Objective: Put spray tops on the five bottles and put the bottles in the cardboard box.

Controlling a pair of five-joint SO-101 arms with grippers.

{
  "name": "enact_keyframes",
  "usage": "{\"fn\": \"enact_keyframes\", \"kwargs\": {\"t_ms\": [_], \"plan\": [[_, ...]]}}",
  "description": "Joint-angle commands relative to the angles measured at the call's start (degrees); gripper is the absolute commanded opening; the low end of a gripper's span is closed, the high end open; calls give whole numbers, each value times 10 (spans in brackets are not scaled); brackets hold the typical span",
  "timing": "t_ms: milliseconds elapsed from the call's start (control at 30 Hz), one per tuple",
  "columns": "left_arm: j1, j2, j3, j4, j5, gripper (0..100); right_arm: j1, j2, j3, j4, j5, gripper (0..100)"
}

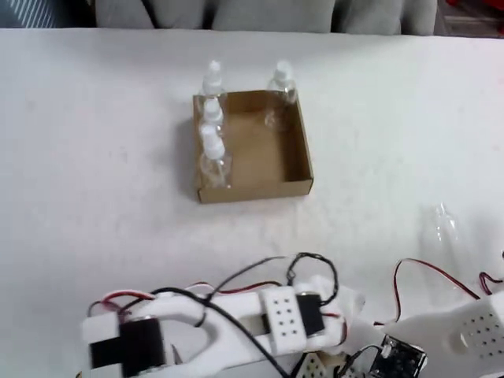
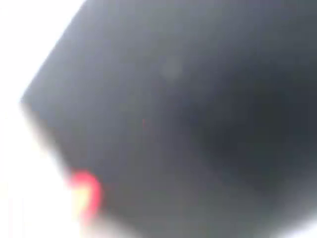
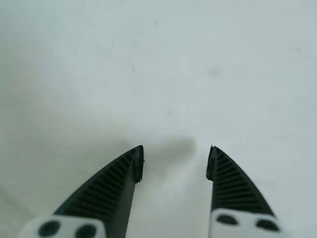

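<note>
**Q:** Status of R unit?
**A:** The right gripper (image 3: 175, 161) is released: jaws apart, nothing btwn them. It hangs over a bare part of the white table (image 3: 158, 74).

**Q:** L unit?
**A:** For the left gripper, released or clenched cannot be told. Its wrist cam faces a dark, blurred surface at close range.

**Q:** Box loc.?
**A:** The cardboard box (image 1: 260, 187) sits mid-table, open side up.

**Q:** Bottle count and pos.?
**A:** 5 total.
- The near bottle (image 1: 214, 161) and the middle bottle (image 1: 211, 116) stand inside, along the box's left wall.
- The far-left bottle (image 1: 213, 79) is at the far-left corner and the far-right bottle (image 1: 281, 88) at the far-right corner. Whether these two stand inside or just behind the far wall cannot be told.
- All 4 are upright, with white spray tops fitted.
- The fifth bottle (image 1: 446, 228) is clear and lies on the table to the right of the box, well apart from it. Spray top fitted or not: cannot tell.
</note>
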Motion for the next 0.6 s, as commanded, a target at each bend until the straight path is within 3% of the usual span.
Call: {"fn": "enact_keyframes", "kwargs": {"t_ms": [0, 233, 567], "plan": [[-32, -141, 45, -4, 36, 189, 7, -15, -23, 4, 6, 173], [-53, -234, 127, -61, 36, 190, 32, -15, -23, 2, 1, 173], [-62, -145, 135, -129, 36, 189, 97, -15, -39, -68, 1, 171]]}}
